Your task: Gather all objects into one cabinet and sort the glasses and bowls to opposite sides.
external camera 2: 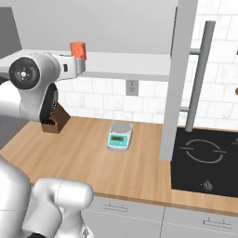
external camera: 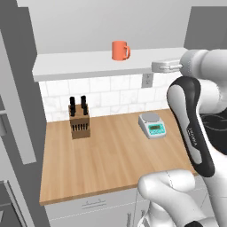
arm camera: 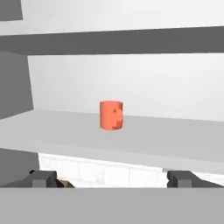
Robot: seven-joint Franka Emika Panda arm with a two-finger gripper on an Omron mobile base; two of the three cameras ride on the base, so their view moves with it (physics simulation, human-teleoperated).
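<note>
Small pale lettering runs along the black band of the robot arm [external camera: 193, 133] in the left base view, too small to read. The kitchen scale [external camera: 152, 124] on the worktop [external camera: 111, 159] has a teal display with no legible digits.

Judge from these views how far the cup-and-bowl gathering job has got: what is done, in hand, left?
Done: the coral-orange mug stands upright on the pale cabinet shelf, cabinet open. In hand: nothing; the end effector is open, level with the shelf edge, short of the mug. Left: no other cups or bowl are visible here, so gathering and sorting look undone.
</note>
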